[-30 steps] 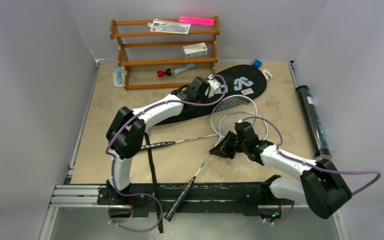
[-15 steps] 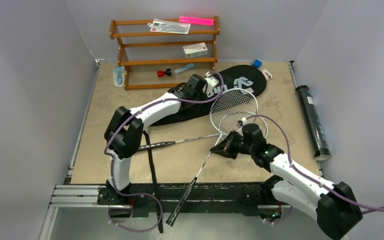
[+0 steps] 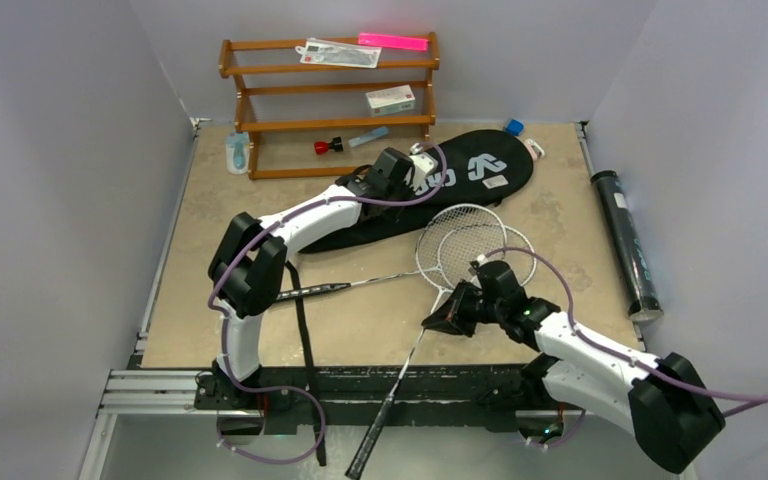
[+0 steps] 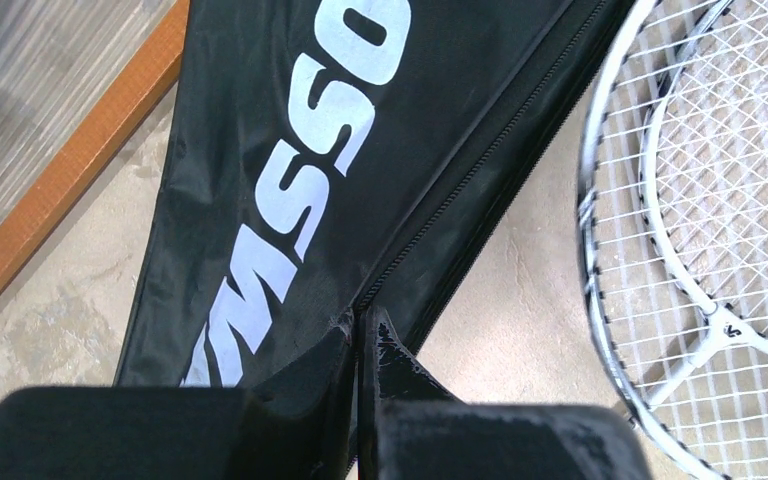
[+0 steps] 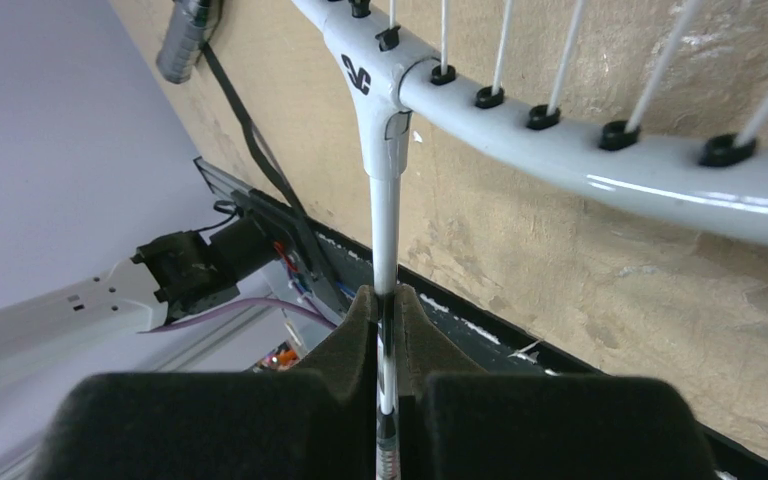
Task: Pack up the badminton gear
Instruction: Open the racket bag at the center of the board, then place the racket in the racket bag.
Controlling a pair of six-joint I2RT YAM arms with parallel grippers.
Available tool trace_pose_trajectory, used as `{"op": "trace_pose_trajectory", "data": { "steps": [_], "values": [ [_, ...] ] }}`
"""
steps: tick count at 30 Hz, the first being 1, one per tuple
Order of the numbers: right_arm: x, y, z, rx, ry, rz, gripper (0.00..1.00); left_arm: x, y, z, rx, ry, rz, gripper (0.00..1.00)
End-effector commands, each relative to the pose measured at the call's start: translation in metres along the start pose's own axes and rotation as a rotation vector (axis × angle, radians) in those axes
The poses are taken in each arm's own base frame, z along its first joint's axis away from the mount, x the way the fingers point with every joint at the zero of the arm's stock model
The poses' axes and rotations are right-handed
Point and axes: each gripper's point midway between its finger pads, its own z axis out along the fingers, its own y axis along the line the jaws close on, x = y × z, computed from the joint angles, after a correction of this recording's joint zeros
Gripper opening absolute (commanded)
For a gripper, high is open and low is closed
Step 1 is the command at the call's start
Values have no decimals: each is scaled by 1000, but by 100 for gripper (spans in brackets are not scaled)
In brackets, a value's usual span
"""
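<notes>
The long black bag lies at the back of the table, its white lettering close under the left wrist camera. My left gripper is shut on the bag's zipper edge. Two silver rackets overlap mid-table. My right gripper is shut on the thin shaft of one racket, just below its throat. That racket's black handle hangs past the table's near edge. The other racket lies flat, handle pointing left. The dark tube lies along the right edge.
The brown wooden rack stands at the back left with a white box and pink strip. A black strap runs down to the near rail. A blue item lies behind the bag.
My right gripper has drawn its racket toward the near edge; the head slid away from the bag and the handle went further over the rail. The left arm barely shifted.
</notes>
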Motion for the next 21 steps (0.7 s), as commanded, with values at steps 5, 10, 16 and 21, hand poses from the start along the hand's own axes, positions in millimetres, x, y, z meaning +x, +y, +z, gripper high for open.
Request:
{"op": "trace_pose_trajectory", "data": {
  "steps": [5,10,16,21],
  "values": [
    [1,30,13,-73,54,-43,0,-40,-1,-23,42,-123,-24,0],
    [-6,51,22,-88,76,-83,0,-44,-6,-28,66,-137,-11,0],
    [-30,77,31,-107,62,-94,0,-41,-11,-32,23,-133,48,0],
    [-76,83,31,-133,37,-53,0,-41,-10,-34,4,-131,53,0]
  ]
}}
